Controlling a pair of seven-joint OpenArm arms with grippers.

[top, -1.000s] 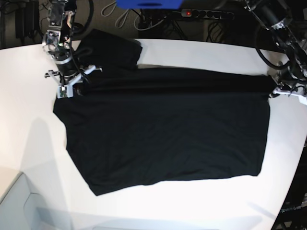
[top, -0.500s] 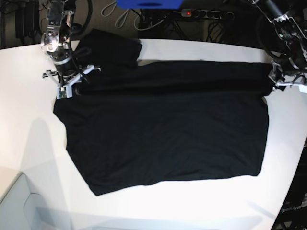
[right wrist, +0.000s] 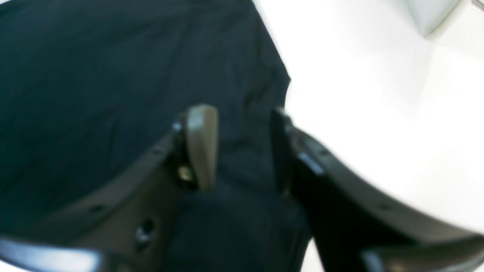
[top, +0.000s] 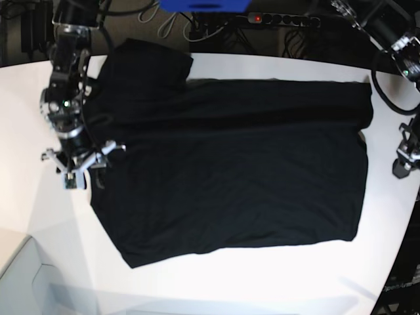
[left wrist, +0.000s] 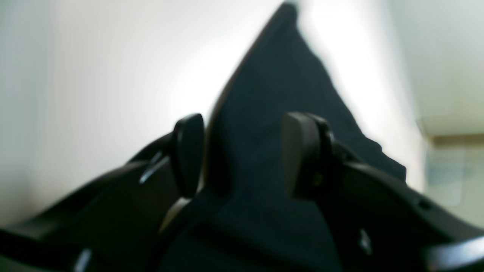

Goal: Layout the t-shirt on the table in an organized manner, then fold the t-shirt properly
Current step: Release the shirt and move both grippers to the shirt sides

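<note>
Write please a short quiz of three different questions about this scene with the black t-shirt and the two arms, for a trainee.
1. True or false: the black t-shirt lies spread on the white table.
2. Which gripper is over the t-shirt's edge in the base view? A) left gripper B) right gripper
3. In the wrist views, how do the jaws of both grippers stand?

Key:
1. True.
2. B. The left gripper is beside the garment, over bare table.
3. Apart on both, with dark cloth seen in the gap; the blur hides whether the pads touch it.
</note>
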